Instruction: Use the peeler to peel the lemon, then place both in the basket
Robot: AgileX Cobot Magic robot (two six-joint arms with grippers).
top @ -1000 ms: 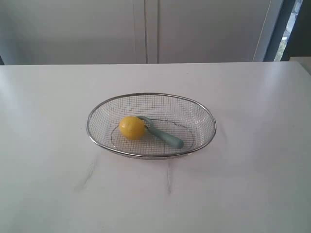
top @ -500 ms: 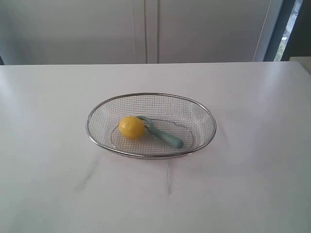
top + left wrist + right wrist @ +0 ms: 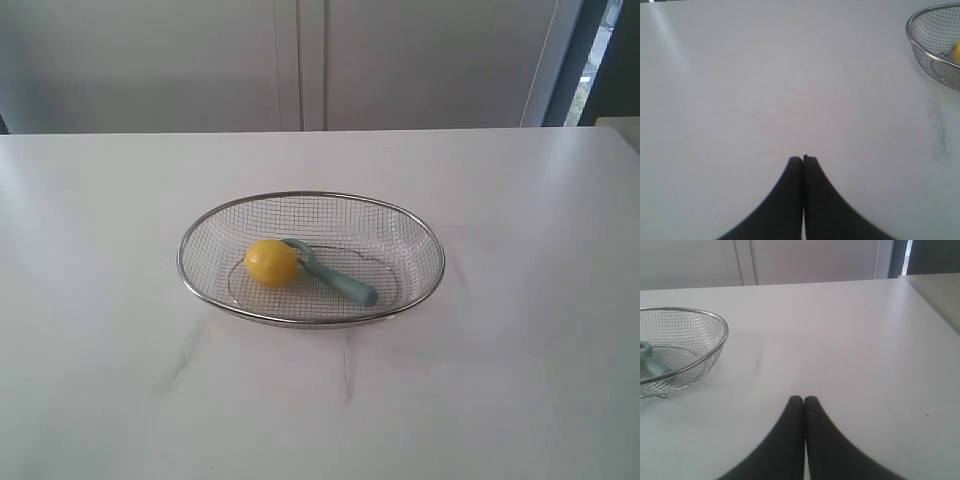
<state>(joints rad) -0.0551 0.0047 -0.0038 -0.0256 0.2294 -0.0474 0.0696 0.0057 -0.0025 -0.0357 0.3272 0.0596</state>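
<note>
The yellow lemon [image 3: 271,263] lies inside the silver wire-mesh basket [image 3: 310,196] at the middle of the white table. Right beside it in the basket rests the teal-handled peeler [image 3: 345,284], its metal head touching the lemon. Neither arm shows in the exterior view. My left gripper [image 3: 803,159] is shut and empty over bare table, with the basket [image 3: 920,42] and a sliver of the lemon [image 3: 956,50] off to one side. My right gripper [image 3: 803,399] is also shut and empty, apart from the basket [image 3: 715,320], where the peeler handle [image 3: 651,365] shows.
The white table [image 3: 520,380] spreads wide around the basket, with faint grey smudges [image 3: 180,355] in front of it. A pale wall with cabinet panels [image 3: 300,60] stands behind the table's far edge. A darker opening [image 3: 610,50] is at the far right.
</note>
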